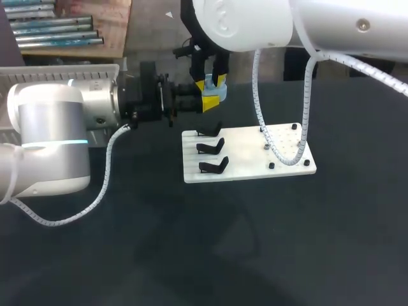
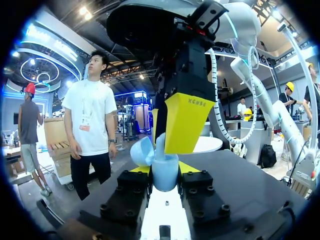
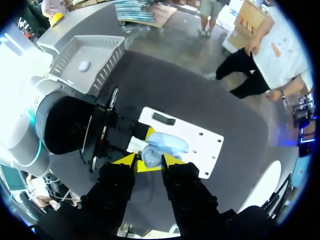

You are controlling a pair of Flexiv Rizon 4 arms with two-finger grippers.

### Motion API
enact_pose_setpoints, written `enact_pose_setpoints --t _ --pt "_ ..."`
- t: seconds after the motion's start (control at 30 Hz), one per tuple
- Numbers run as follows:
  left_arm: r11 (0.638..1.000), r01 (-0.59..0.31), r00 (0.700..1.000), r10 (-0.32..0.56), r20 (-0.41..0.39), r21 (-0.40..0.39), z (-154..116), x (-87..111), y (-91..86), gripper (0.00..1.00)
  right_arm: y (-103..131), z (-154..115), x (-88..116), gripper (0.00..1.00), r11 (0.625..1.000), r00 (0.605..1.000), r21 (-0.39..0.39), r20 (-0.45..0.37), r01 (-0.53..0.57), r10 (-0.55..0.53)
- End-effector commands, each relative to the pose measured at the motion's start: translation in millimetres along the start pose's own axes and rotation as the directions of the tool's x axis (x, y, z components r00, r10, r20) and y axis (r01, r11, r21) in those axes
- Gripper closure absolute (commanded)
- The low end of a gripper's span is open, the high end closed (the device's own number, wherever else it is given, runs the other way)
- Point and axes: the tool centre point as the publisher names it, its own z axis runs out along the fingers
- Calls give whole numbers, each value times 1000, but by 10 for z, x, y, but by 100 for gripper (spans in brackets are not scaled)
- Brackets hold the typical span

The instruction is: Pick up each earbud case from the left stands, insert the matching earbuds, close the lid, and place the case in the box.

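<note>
Our table (image 1: 191,255) is just a dark matte top. Sitting on it we've got a white board (image 1: 245,156) around the middle toward the far side, plus a grey basket (image 3: 107,67) at the far left edge.

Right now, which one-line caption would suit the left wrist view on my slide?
Left gripper shut on the light blue earbud case, lid open, with the right gripper directly above it.

Near table (image 1: 191,255) open; board (image 1: 245,150) with stands (image 1: 212,148) mid-table; left arm (image 1: 95,108), right arm (image 1: 255,25) crowd beyond it.
</note>
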Motion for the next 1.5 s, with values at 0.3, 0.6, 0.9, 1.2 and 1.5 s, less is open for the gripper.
enact_pose_setpoints --t 0.3,0.6,0.9,1.2,1.5 --pt "1000 -4 1000 4 3 -9 5 6 -21 100 35 -20 -71 67 1000 999 15 -37 -13 14" --pt "1000 -4 1000 4 3 -9 5 6 -21 100 17 6 -49 64 999 998 17 -53 -32 32" --pt "1000 -4 1000 4 3 -9 5 6 -21 100 7 -118 -29 64 998 998 25 -34 -49 50" --pt "1000 -4 1000 4 3 -9 5 6 -21 100 -220 -320 -307 60 998 996 28 76 -56 54" --pt "1000 -4 1000 4 3 -9 5 6 -21 100 -485 -40 -601 59 996 989 31 124 -86 81"
